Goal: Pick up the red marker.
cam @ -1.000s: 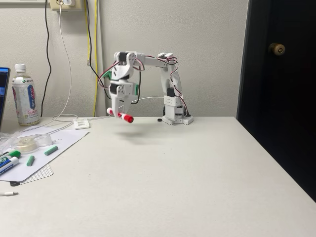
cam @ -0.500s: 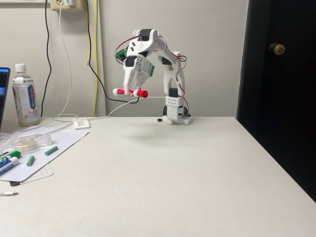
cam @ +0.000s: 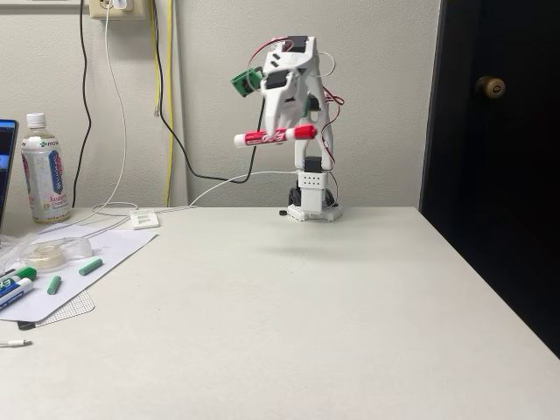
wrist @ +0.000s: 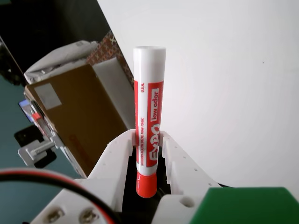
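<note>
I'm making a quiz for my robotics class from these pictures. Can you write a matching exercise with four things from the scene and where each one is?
Things:
1. red marker
2. bottle
3. doorknob
4. green-capped marker

Places:
A. on the dark door, at right in the fixed view
B. lying on the paper, at left
C. held in the pincer, high above the table
D. standing upright at far left

Pairs: 1-C, 2-D, 3-A, 4-B

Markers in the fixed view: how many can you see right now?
3. The red-capped white marker is held in the tool, high above the table. A green-capped marker and a blue-and-white marker lie at the left edge, partly cut off; more may be hidden.
</note>
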Controlling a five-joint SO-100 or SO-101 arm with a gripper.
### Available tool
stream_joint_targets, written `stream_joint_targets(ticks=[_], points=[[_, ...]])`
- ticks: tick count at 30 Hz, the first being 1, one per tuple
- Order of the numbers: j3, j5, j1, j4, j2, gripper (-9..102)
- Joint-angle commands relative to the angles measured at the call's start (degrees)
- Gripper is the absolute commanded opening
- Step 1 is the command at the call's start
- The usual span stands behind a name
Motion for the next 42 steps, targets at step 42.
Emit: stream_joint_targets(ticks=[42], points=[[58.54,-13.62,-15.12,-37.53,50.10,0]])
